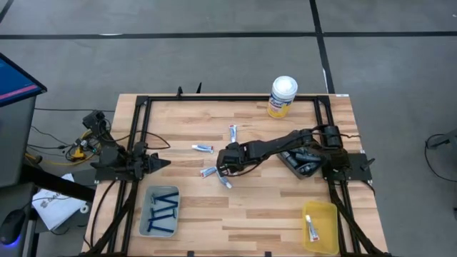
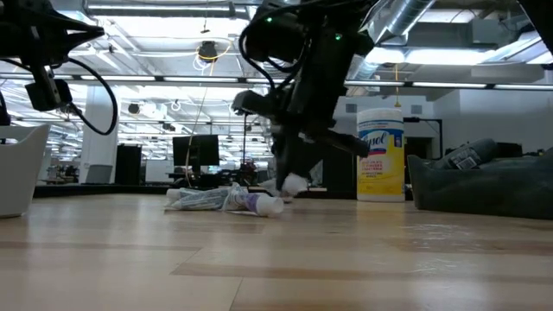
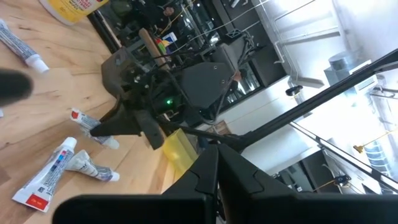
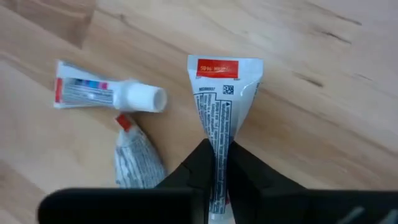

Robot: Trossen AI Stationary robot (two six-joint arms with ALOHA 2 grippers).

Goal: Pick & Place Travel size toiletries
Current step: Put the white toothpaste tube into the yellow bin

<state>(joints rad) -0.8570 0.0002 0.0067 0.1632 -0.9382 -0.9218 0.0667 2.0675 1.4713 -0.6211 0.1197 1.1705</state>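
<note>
Small white toothpaste tubes lie on the wooden table: one (image 1: pixel 203 148), one (image 1: pixel 233 133), and two (image 1: pixel 208 172) (image 1: pixel 226 183) beside my right gripper (image 1: pixel 227 165). That gripper (image 4: pixel 216 163) is shut on another white tube (image 4: pixel 221 112), and two tubes (image 4: pixel 106 94) (image 4: pixel 137 158) lie flat next to it. Dark-blue razors (image 1: pixel 163 207) lie in the grey tray, and one tube (image 1: pixel 312 227) lies in the yellow tray. Dark oval containers (image 1: pixel 303 158) sit in the dark tray. My left gripper (image 1: pixel 161 163) is shut and waits at the table's left side. My right gripper pinches the white tube between its two fingers at the tube's body (image 4: pixel 217 146), toward the cap end. The fingers come from above, slanting down. The flat crimped end with the red stripe (image 4: pixel 224 67) sticks out past the fingertips. In the low view the tube's white end (image 2: pixel 295 183) hangs just above the tabletop.
A tall yellow canister with a white lid (image 1: pixel 283 96) stands at the far edge. The grey tray (image 1: pixel 151 194) sits near left, the yellow tray (image 1: pixel 330 210) near right, and the dark tray (image 1: pixel 289 163) lies under the right arm. Black frame rails (image 1: pixel 136 135) line the table's sides.
</note>
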